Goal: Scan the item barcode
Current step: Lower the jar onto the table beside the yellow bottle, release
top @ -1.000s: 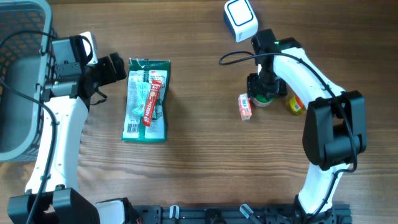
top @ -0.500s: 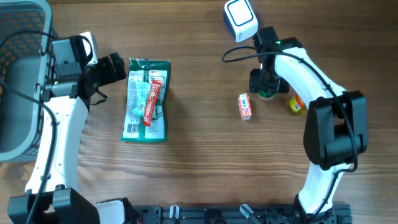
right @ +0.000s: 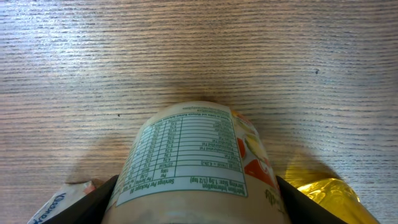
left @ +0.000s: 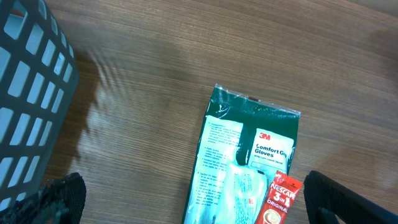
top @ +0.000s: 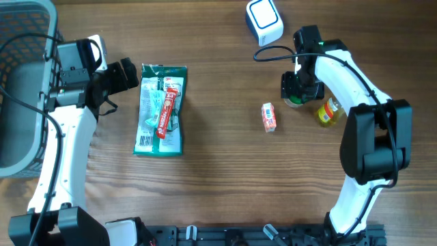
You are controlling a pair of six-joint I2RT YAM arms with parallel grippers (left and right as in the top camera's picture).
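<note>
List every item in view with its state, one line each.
left hand: open, empty.
right hand: shut on can.
glove packet: flat on table.
coffee sachet: lying on glove packet.
small carton: on table, untouched.
yellow bottle: on table beside right hand.
scanner: on table, untouched.
basket: standing, interior unclear.

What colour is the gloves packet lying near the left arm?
The gloves packet is dark green with a white printed label panel; it shows best in the left wrist view.
</note>
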